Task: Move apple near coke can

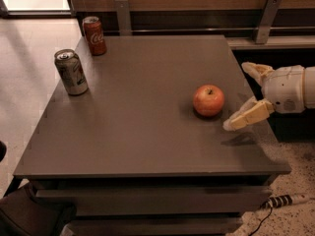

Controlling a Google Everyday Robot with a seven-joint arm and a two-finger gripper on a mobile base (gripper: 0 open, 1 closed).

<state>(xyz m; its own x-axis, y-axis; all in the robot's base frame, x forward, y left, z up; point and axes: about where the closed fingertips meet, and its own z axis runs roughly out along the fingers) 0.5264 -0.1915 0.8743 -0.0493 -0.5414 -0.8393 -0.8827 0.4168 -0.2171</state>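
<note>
The red-orange apple [208, 100] sits on the grey table [147, 136], right of the middle. The red coke can [94, 35] stands upright at the table's far left corner. My gripper [240, 95] reaches in from the right edge, just right of the apple and not touching it. Its two tan fingers are spread apart, one finger [246, 118] low near the apple and the other [255, 71] farther back. It holds nothing.
A silver-grey can [71, 72] with dark markings stands upright near the table's left edge, in front of the coke can. A wooden wall with metal brackets [268, 17] runs behind the table. A power strip [288, 199] lies on the floor at lower right.
</note>
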